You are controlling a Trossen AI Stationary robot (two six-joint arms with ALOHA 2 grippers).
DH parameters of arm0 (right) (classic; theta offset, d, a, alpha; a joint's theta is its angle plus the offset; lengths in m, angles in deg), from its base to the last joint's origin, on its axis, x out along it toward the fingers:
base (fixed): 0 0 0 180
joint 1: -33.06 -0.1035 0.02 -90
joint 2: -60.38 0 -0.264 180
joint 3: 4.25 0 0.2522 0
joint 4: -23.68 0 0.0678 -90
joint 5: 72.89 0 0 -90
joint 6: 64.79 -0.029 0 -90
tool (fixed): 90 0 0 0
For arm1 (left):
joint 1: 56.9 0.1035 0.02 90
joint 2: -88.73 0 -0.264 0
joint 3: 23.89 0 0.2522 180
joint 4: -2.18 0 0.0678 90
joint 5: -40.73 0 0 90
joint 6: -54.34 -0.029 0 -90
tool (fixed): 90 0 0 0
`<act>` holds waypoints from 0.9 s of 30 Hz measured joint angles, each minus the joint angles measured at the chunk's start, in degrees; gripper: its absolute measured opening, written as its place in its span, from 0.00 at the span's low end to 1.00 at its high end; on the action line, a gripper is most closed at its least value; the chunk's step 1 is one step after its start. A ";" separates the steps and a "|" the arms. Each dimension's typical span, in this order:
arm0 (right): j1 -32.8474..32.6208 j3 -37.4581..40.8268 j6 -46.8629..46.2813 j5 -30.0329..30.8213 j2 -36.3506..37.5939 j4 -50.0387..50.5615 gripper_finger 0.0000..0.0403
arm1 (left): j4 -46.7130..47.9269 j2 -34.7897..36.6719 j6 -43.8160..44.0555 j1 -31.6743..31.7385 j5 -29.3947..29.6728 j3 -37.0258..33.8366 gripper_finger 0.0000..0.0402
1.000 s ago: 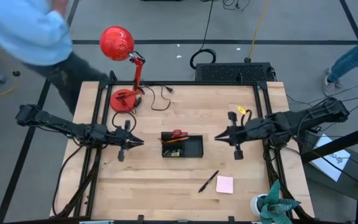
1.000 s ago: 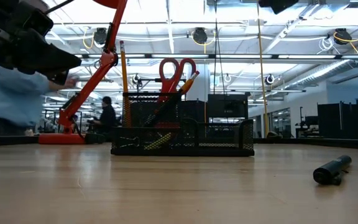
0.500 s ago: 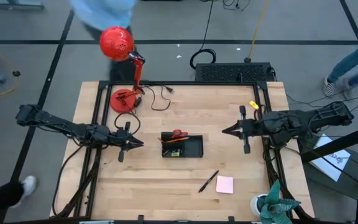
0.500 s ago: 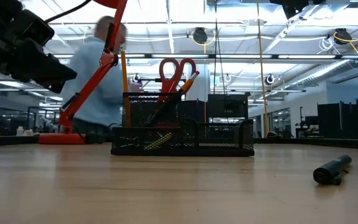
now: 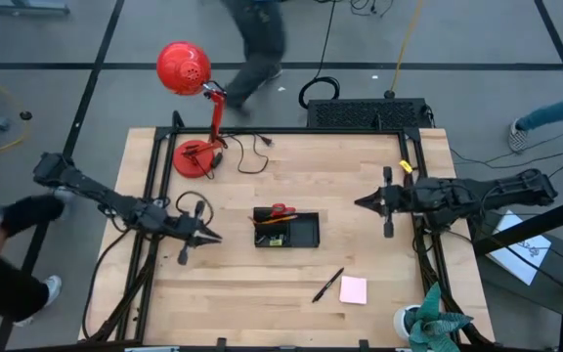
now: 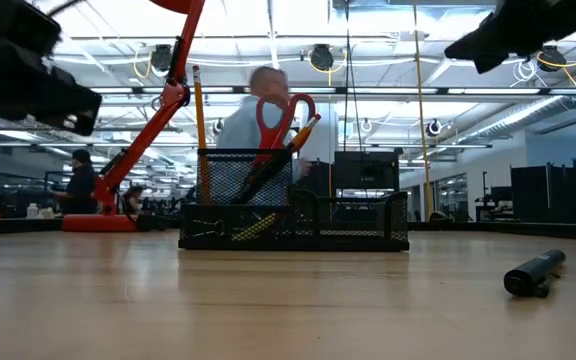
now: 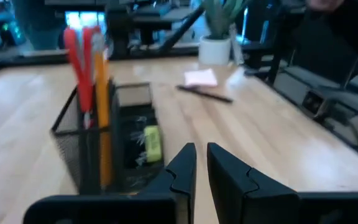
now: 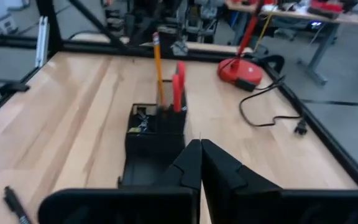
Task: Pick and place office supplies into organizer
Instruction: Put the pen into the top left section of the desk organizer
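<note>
High view, desk (image 5: 233,293): pale wood inside a black frame, bare boards wide open between both pincers and around the organizer.
Red desk lamp (image 5: 186,70): at the far edge, its base beyond the left pincer, well apart from it.
Black box with cables (image 5: 368,113): beyond the far edge, past the right pincer.
Left pincer (image 5: 210,236): raised over the desk near the organizer's left end, fingers (image 7: 182,168) nearly together with a narrow gap showing in the left wrist view, nothing between them.
Right pincer (image 5: 362,203): raised, well apart from the organizer's right end, fingers (image 8: 191,163) pressed together, holding nothing.
Organizer (image 5: 304,231): small black mesh tray between the two pincers, nearer the left one; open desk on every side.
Scissors (image 6: 280,118): red handles up, standing in the tall compartment at the organizer's left end.
Pencil (image 6: 199,110): orange, upright beside the scissors; a second one leans across the same compartment.
Yellow piece (image 7: 152,140): lying in a low compartment, with a black clip (image 6: 205,228) close by.
Sticky-note pad (image 5: 353,289): pink square, flat near the front edge, below the right pincer in the high view.
Pen (image 5: 327,285): black, lying slanted just beside the pad, on the side toward the organizer.
Person (image 5: 258,39): blurred, on the floor beyond the desk.
</note>
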State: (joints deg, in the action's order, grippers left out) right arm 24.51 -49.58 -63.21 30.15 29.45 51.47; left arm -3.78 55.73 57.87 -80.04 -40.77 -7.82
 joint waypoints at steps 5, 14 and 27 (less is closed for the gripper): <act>1.40 3.08 0.46 -2.10 5.45 -3.43 0.00 | -3.07 -2.50 -0.17 -8.46 8.12 0.82 0.12; 7.04 8.95 1.45 -11.13 9.37 -9.33 0.00 | -5.61 -25.76 -3.48 -13.14 14.26 13.42 0.12; 9.35 10.10 -2.01 -13.14 8.49 -12.69 0.00 | 8.85 -56.24 8.23 -16.68 14.07 46.37 0.12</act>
State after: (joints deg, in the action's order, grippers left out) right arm 33.86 -39.49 -65.22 17.01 37.94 38.78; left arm 5.07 -0.51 66.09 -96.71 -26.70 38.55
